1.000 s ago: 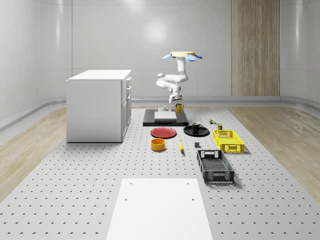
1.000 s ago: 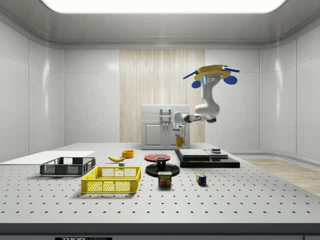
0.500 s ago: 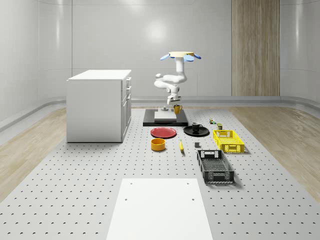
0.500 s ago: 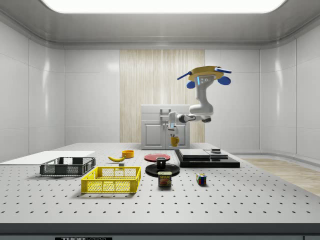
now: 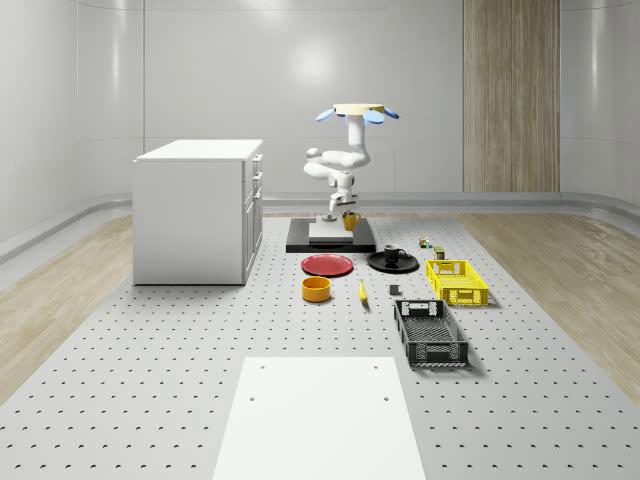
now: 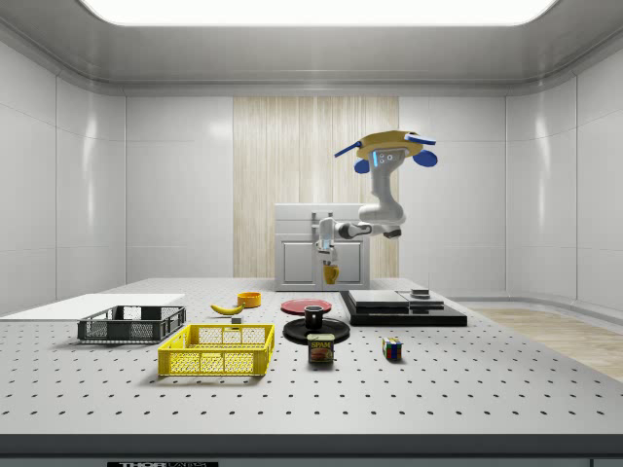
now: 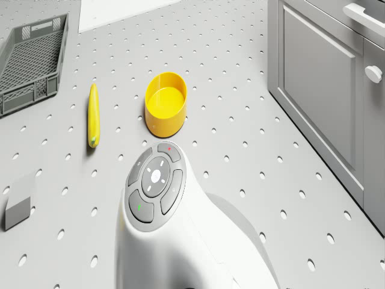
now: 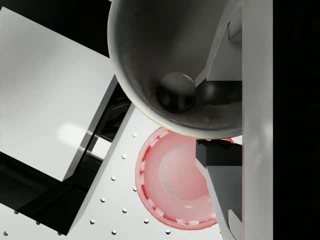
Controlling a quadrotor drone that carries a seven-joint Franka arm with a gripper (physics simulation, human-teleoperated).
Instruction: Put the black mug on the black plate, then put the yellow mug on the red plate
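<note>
The yellow mug point(image 5: 350, 221) point(image 6: 331, 275) hangs in the air with my gripper point(image 5: 342, 209) point(image 6: 326, 255) shut on its rim. The wrist view looks into the mug's dark inside point(image 8: 170, 65), one finger point(image 8: 222, 55) within and the other finger point(image 8: 225, 167) outside the wall. Just beyond it lies the red plate point(image 8: 172, 192) point(image 5: 328, 265) point(image 6: 306, 305). The black mug point(image 5: 392, 254) point(image 6: 313, 317) stands on the black plate point(image 5: 408, 266) point(image 6: 336, 332). The drone point(image 5: 358, 110) point(image 6: 386, 151) hovers above the black platform point(image 5: 364, 240).
A white slab point(image 5: 329, 232) lies on the platform. A white cabinet point(image 5: 198, 210) point(image 7: 325, 90) stands at the whole-scene view's left. On the table are a yellow bowl point(image 5: 316, 289) point(image 7: 165, 102), a banana point(image 7: 93, 114), a yellow crate point(image 5: 457, 281), a dark crate point(image 5: 430, 333) and a tin point(image 6: 320, 349).
Drone and arm have shifted toward the whole-scene view's left and the side view's left, carrying the yellow mug from over the platform closer to the red plate.
</note>
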